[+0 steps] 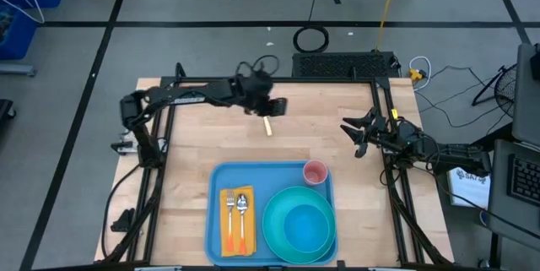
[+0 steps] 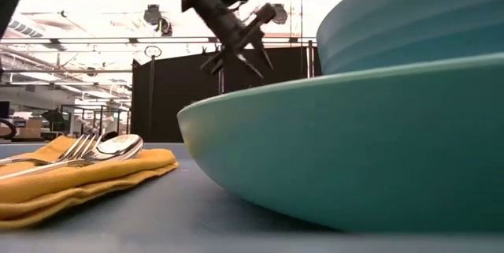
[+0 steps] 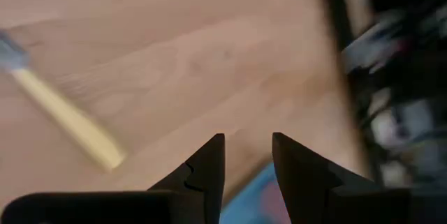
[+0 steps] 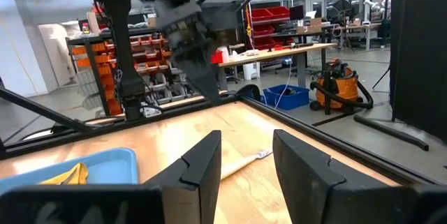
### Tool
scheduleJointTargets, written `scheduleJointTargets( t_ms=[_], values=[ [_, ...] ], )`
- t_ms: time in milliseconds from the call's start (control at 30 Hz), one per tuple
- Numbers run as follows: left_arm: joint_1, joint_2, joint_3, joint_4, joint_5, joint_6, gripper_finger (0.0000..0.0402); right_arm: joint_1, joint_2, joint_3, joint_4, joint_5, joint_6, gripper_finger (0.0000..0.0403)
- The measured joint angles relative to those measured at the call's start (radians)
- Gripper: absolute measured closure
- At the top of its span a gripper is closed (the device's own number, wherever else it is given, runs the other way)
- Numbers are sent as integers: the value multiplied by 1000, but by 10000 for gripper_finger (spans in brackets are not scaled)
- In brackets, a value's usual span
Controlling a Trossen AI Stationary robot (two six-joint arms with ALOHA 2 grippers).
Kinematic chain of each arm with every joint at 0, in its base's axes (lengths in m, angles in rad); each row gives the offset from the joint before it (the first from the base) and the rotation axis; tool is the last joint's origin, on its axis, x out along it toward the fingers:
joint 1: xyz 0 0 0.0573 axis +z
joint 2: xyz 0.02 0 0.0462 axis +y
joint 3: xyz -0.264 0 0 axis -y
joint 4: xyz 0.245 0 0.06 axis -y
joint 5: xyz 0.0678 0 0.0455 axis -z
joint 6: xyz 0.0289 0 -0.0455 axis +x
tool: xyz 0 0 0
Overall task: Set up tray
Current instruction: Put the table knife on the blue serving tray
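1. The tray (image 1: 272,212) sat at the bottom centre of the overhead shot, flat on the wooden table (image 1: 186,178), near its front edge.
2. On the tray's left side lay a yellow napkin (image 1: 237,220) with a fork (image 1: 229,212) and spoon (image 1: 242,210) side by side on top of it. In the low view that same stack filled the lower left, the spoon's bowl (image 2: 118,146) just beside the fork's tines.
3. A teal plate (image 1: 297,219) took up the tray's right half, with a bowl (image 1: 305,227) sitting in it. A pink cup (image 1: 315,172) stood in the tray's upper right corner.
4. The left gripper (image 1: 268,107) hung over the upper middle of the table, well apart from the tray. Its fingers had a narrow gap and nothing in them, going by its wrist view (image 3: 248,155).
5. A knife with a pale yellow handle (image 1: 267,126) lay on the bare wood just below that gripper in the overhead shot, outside the tray.
6. The right gripper (image 1: 361,138) sat at the table's right edge, mid-frame, fingers spread a bit and empty too (image 4: 246,154).
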Motion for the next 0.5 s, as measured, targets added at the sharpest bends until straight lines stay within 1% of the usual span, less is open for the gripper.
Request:
scheduleJointTargets(
  t_ms=[67, 167, 233, 267, 333, 500],
  values=[
    [-5, 75, 133, -203, -25, 60, 278, 0, 0, 0, 0, 0, 0, 280],
    [5, 206, 302, -534, -76, 83, 285, 0, 0, 0, -5, 0, 0, 280],
    [11, 278, 382, -684, -87, 92, 293, 0, 0, 0, -4, 0, 0, 280],
    [11, 305, 410, -730, -93, 93, 298, 0, 0, 0, -4, 0, 0, 280],
    [5, 347, 446, -761, -104, 91, 307, 0, 0, 0, -4, 0, 0, 280],
    [-10, 386, 457, -679, -128, 37, 329, 0, 0, 0, -4, 0, 0, 280]
  ],
)
